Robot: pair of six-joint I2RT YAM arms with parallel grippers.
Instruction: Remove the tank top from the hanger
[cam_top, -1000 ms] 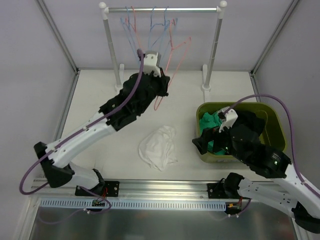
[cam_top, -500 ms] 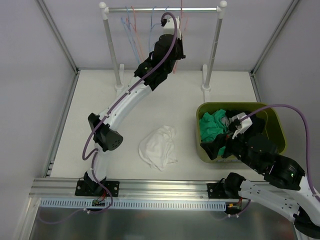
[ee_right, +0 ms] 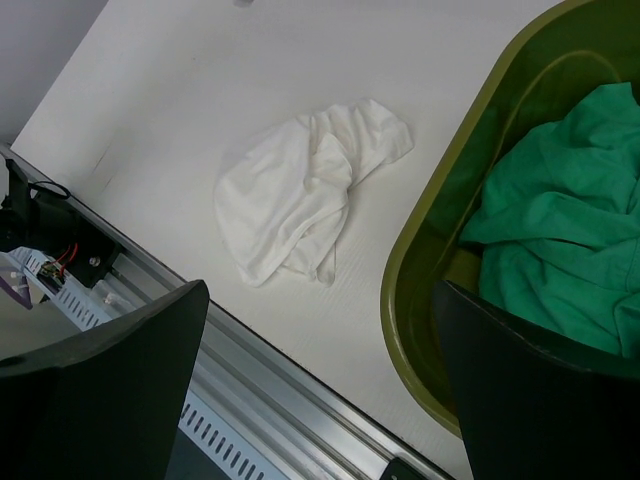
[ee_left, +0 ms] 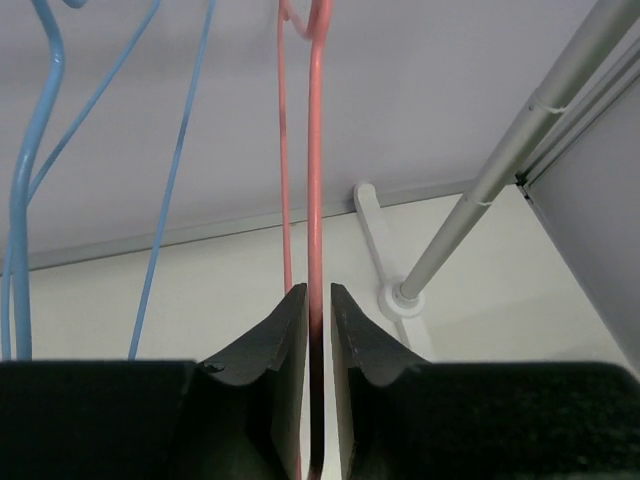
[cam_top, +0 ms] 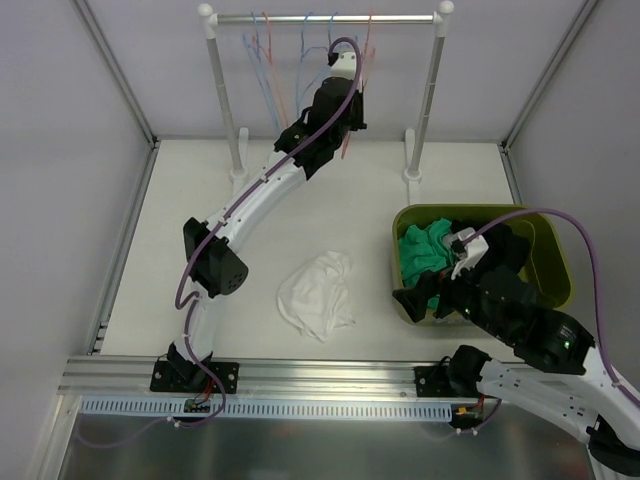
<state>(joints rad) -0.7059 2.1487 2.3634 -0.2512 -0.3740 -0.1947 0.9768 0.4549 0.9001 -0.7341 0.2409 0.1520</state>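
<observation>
A crumpled white tank top [cam_top: 318, 292] lies loose on the table, also in the right wrist view [ee_right: 300, 190]. My left gripper [cam_top: 352, 125] is raised to the clothes rail [cam_top: 325, 18] and opening around the wire of a bare pink hanger [ee_left: 316, 200], which hangs from the rail. My right gripper [cam_top: 425, 295] is open and empty, hovering at the near left rim of the green bin [cam_top: 548, 240], to the right of the tank top.
Several bare blue and pink hangers [cam_top: 268, 60] hang on the rail between two white posts [cam_top: 432, 95]. The green bin holds green [ee_right: 560, 220] and dark clothes. A metal rail [cam_top: 300, 375] runs along the table's near edge.
My left arm moved across to the rail with the pink hanger, which now hangs straight. My right gripper shifted slightly near the bin.
</observation>
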